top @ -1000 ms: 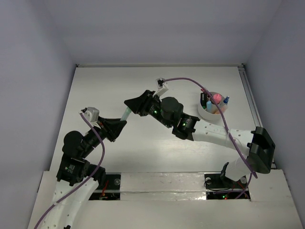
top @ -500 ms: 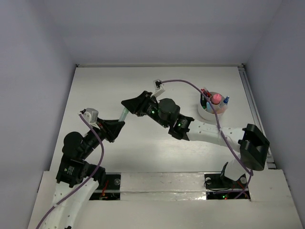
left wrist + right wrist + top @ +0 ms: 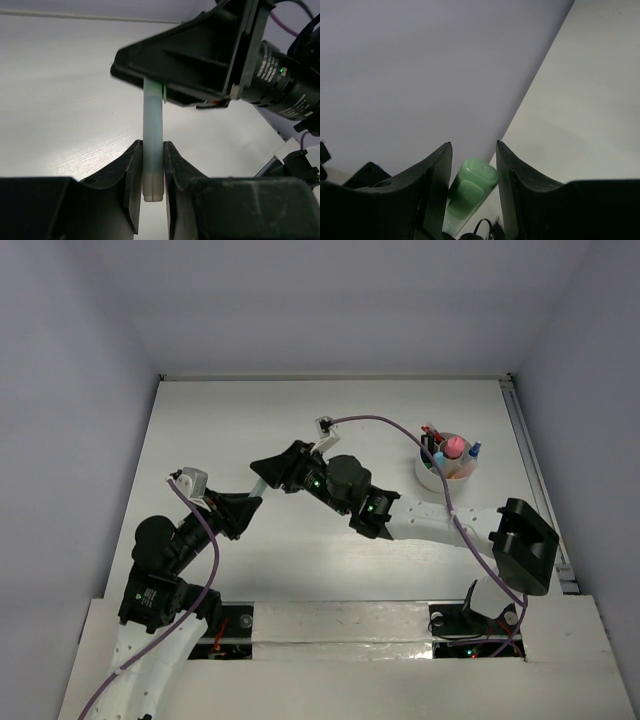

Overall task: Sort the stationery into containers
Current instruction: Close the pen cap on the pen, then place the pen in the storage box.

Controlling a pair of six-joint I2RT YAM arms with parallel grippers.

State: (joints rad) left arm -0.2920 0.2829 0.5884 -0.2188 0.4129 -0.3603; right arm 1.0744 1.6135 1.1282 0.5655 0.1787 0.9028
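Observation:
A pale green marker is clamped near its grey tail end in my left gripper, which holds it above the table left of centre. The marker's green cap sits between the fingers of my right gripper. Those jaws stand a little apart, with a gap showing beside the cap. The two grippers meet tip to tip, the right gripper just beyond the left gripper. The round whitish cup stands at the right, holding a pink-capped bottle, a blue marker and red pens.
The right arm's forearm stretches low across the table's middle from its base at the near right. A purple cable loops above it towards the cup. The grey side wall rises past the table's left edge.
My right gripper has slid left and slightly nearer, over the marker's cap end, and its jaws have widened a little. The left gripper has kept still, holding the marker.

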